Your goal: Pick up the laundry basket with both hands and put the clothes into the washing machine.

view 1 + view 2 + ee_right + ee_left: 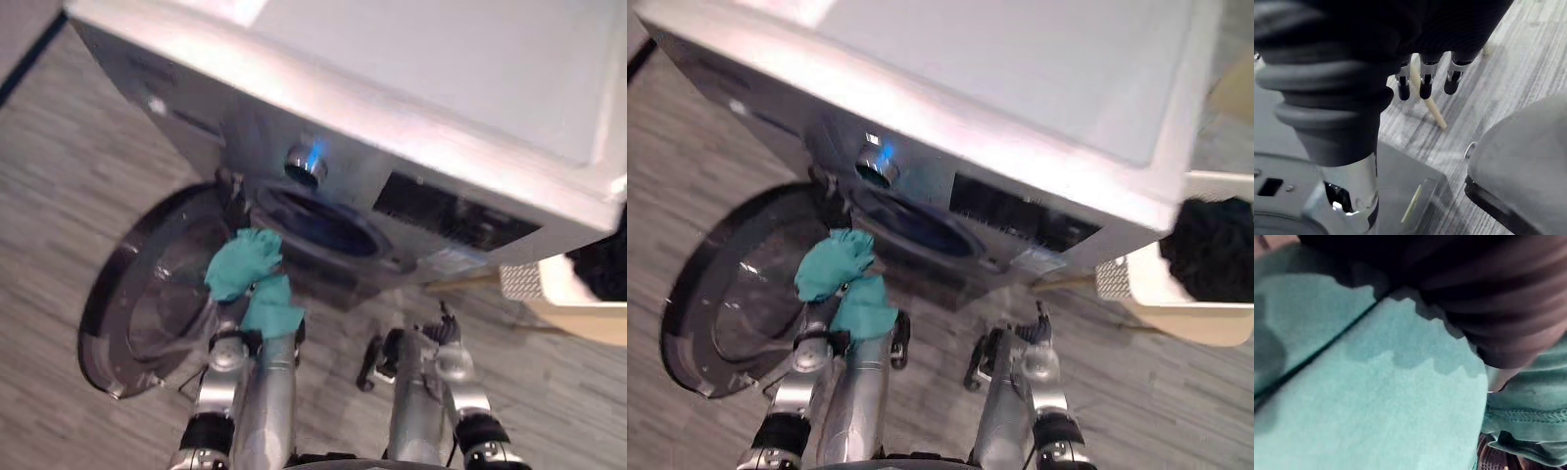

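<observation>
The silver washing machine (411, 88) stands with its round door (147, 294) swung open to the left. Just in front of the dark drum opening (323, 223), my left hand (1488, 293) is shut on a bunched teal cloth (250, 279), which wraps over the hand. My right hand (1425, 83) hangs lower, right of the opening, over the floor; its fingers are straight and it holds nothing. The cream laundry basket (1205, 318) sits at the far right beside the machine with dark clothes (1215, 245) in it, away from both hands.
A knob with a blue light (306, 164) sits above the drum opening, with the control panel (451, 213) to its right. A pale wooden strip (1431, 105) lies on the grey plank floor (69, 176) under the right hand.
</observation>
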Controlling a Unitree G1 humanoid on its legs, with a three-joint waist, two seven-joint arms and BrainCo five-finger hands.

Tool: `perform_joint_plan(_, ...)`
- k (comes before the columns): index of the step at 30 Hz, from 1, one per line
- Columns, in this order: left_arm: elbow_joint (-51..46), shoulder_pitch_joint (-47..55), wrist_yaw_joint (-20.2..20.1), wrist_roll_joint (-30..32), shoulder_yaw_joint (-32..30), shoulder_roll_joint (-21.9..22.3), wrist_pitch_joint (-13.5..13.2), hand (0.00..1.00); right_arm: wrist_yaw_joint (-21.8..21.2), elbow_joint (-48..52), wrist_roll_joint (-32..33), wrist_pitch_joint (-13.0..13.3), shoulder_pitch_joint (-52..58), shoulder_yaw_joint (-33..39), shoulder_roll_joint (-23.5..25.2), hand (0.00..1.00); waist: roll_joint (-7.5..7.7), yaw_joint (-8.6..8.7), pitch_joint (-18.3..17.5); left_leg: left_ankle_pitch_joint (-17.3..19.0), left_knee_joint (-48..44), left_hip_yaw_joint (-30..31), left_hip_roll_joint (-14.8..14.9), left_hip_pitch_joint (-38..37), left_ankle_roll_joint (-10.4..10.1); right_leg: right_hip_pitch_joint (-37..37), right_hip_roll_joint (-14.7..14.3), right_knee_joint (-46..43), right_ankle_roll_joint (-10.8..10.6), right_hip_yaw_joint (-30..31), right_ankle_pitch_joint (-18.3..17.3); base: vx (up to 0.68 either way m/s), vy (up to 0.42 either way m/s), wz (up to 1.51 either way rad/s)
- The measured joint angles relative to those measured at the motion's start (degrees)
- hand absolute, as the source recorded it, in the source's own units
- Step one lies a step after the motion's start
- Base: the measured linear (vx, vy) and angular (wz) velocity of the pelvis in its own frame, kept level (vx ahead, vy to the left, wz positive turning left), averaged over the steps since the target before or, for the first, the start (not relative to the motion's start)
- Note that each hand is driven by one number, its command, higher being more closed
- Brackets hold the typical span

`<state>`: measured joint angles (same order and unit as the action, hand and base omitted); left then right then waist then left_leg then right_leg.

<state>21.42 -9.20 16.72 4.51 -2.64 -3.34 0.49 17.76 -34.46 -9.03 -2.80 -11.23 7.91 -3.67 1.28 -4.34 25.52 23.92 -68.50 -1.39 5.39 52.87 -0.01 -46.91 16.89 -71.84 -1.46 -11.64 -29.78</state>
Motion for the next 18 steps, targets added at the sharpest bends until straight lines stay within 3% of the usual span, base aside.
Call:
perform_joint_plan(8, -1.70, -14.78, 4.85, -1.73, -0.90, -1.28, 0.42, 1.00, 3.74, 10.78, -0.02, -0.01, -7.23, 0.31, -2.95, 0.00, 0.96, 0.58, 3.05, 1.35, -17.30, 0.48, 1.67, 25.93, 0.19, -27.18, 0.27, -18.86, 1.57, 4.37, -3.02, -0.12, -0.031, -0.07)
perform_joint_plan(12, -4.16, -20.23, 7.04, -1.64, 0.28, -2.68, 0.58, 1.00, 5.27, 14.79, -0.12, 0.22, -7.34, 0.85, -3.79, 0.00, 2.58, 0.51, 4.17, 1.87, -22.96, 2.25, 1.56, 32.19, -0.73, -32.76, 0.47, -25.11, 2.29, 4.52, -5.03, -0.05, -0.073, 0.07)
perform_joint_plan(18, -5.35, -29.92, 8.95, -0.13, 7.44, -3.04, 2.53, 1.00, 5.86, 17.40, -0.60, 1.90, -6.49, 2.07, -4.37, 0.00, 3.01, 1.98, 4.32, 1.98, -28.37, 4.73, 0.24, 37.26, -1.18, -35.58, 1.29, -31.46, 3.22, 3.76, -7.52, -0.01, -0.067, 0.19)
